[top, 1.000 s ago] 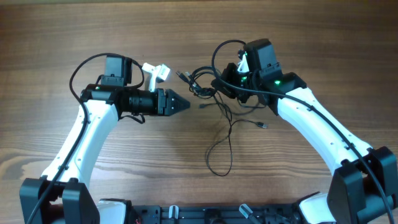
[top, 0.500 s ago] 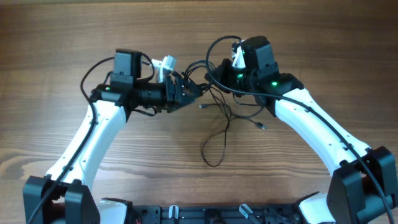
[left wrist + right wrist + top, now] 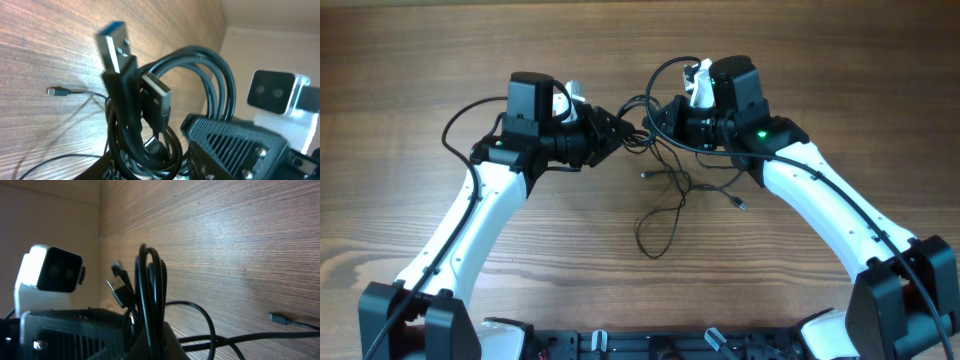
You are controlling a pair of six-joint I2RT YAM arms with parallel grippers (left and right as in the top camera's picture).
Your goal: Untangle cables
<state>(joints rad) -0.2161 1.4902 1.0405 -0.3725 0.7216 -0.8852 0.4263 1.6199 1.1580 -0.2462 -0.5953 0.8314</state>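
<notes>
Right gripper [image 3: 668, 125]: closed on the cables [image 3: 642, 135], which stand looped upright between both grippers. Left gripper [image 3: 625, 130]: at their left edge; it is partly open; we cannot tell whether it is closing.

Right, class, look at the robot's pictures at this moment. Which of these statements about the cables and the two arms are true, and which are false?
1. The left tool and the right tool meet at the black coiled cable bundle. True.
2. A plug with a blue insert sticks up from that bundle. True.
3. No cord lies on the brown wooden table. False: a thin black cord loop trails from the bundle onto it.
4. The table is covered by a white cloth. False: it is bare wood grain.
5. A small plug end lies loose on the table. True.
</notes>
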